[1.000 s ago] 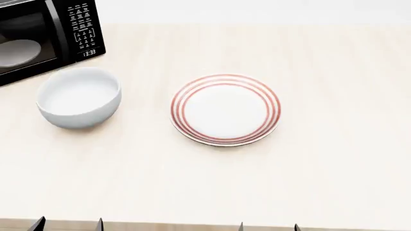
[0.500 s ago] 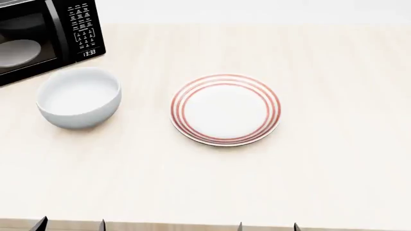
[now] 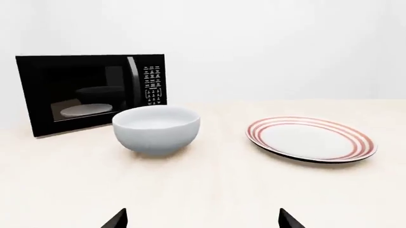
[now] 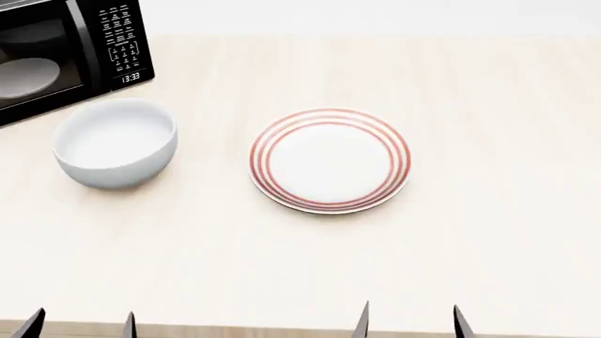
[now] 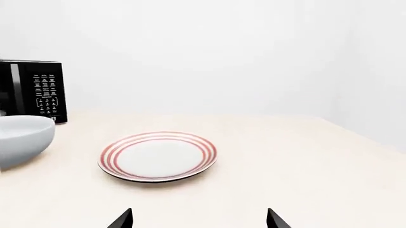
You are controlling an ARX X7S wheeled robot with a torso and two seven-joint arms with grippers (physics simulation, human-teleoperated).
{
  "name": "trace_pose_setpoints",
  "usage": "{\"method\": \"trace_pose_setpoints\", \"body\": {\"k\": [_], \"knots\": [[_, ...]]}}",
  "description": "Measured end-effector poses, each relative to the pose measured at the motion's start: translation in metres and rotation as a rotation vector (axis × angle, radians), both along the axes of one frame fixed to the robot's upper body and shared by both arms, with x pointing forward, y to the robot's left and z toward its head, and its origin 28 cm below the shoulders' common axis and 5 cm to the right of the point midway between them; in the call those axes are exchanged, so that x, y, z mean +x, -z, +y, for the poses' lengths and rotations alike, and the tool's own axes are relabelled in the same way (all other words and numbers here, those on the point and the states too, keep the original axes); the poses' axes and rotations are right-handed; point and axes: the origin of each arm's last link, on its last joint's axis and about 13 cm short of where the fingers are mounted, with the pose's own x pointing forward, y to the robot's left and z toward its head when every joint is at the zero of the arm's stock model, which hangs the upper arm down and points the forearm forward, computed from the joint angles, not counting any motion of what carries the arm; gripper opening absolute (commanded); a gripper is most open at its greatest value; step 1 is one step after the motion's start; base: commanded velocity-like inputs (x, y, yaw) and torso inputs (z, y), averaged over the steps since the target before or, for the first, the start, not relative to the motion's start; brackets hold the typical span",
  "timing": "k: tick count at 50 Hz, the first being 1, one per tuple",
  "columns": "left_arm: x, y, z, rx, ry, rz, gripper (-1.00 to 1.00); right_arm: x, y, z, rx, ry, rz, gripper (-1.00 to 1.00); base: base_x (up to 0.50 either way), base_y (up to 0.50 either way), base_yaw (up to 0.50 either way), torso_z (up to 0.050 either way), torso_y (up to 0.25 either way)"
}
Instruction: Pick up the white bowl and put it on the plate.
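The white bowl (image 4: 115, 142) stands upright on the pale table at the left, in front of the microwave; it also shows in the left wrist view (image 3: 157, 128) and at the edge of the right wrist view (image 5: 22, 138). The plate (image 4: 330, 160) with red rings lies flat at the middle, apart from the bowl; it shows in the left wrist view (image 3: 311, 139) and the right wrist view (image 5: 158, 156). My left gripper (image 4: 81, 325) and right gripper (image 4: 410, 320) are open and empty at the table's near edge, only their dark fingertips showing.
A black microwave (image 4: 66, 53) stands at the back left, just behind the bowl, with a glass turntable inside. The pale wooden table (image 4: 488, 232) stretches right and toward me. A white wall lies behind it.
The left fingertips have shifted left. The right fingertips have shifted a little right and risen further into the head view. Bowl and plate have not moved.
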Motion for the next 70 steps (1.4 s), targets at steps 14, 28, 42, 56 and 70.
{"method": "trace_pose_setpoints", "body": {"k": [14,28,42,56,70], "knots": [[-0.015,-0.051,0.001,0.031,-0.003,-0.164,1.0,-0.016,-0.038,0.002,-0.015,-0.003,-0.118,1.0,0.0,0.0,0.0,0.0,0.0],[-0.027,-0.078,0.0,0.031,0.006,-0.256,1.0,-0.026,-0.053,0.003,-0.013,-0.01,-0.173,1.0,0.12,0.0,0.0,0.0,0.0],[-0.032,-0.088,0.0,0.029,0.009,-0.291,1.0,-0.029,-0.056,0.003,-0.015,-0.011,-0.19,1.0,0.5,0.0,0.0,0.0,0.0],[-0.034,-0.091,0.0,0.032,0.01,-0.301,1.0,-0.029,-0.057,0.003,-0.014,-0.011,-0.194,1.0,0.5,0.0,0.0,0.0,0.0],[-0.034,-0.091,0.0,0.037,0.011,-0.301,1.0,-0.028,-0.057,0.004,-0.011,-0.009,-0.189,1.0,0.38,0.0,0.0,0.0,0.001]]}}
